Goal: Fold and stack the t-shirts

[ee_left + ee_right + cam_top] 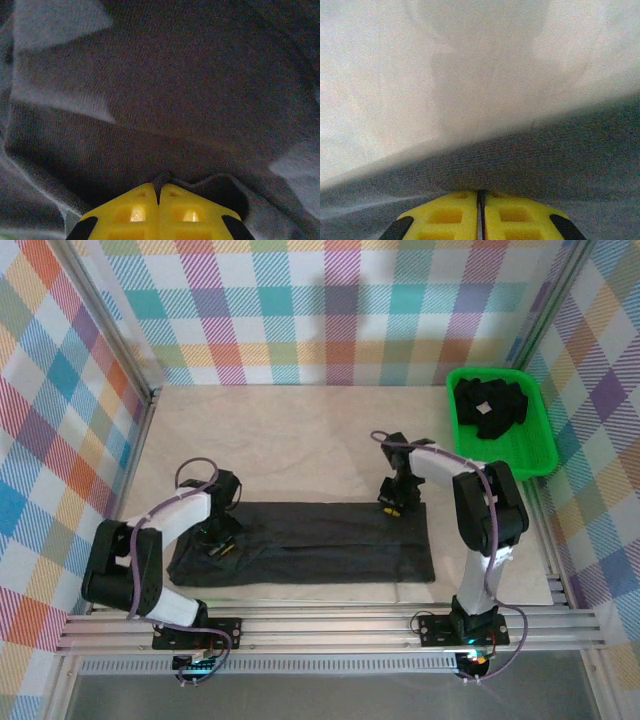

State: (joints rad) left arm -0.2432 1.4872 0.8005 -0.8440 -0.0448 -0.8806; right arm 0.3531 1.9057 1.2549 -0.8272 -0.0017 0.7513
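Top external view: you have one dark t-shirt (pixel 320 560) lying flat on the pale table (pixel 300 430), close to the near edge. It is folded into a long strip that runs from left to right. Your left gripper (pixel 218 540) is down on the left end of the strip. Your right gripper (pixel 391 508) is at the far edge of the strip, near its right end.

Far off on the right sits the green bin (pixel 515 445). More dark t-shirts (pixel 505 400) lie bunched in its far half, and one shows a small white tag (pixel 484 408). They are well apart from the shirt on the table.

In the left wrist view, the left gripper (pixel 160 186) has its yellow fingers (pixel 135 210) pressed tight together. A little pucker of the t-shirt (pixel 175 90) is pinched at their tips, so that gripper is holding cloth. Dark cloth lies all around it, with folds and creases.

In the right wrist view, the right gripper (pixel 481 192) has its fingers (pixel 445 215) very narrow, with just a thin dark slit between them. The edge of the t-shirt (pixel 545 155) runs right across in front of the tips, with the bare table (pixel 470 65) beyond it. You cannot tell from here if any cloth is caught in that slit.
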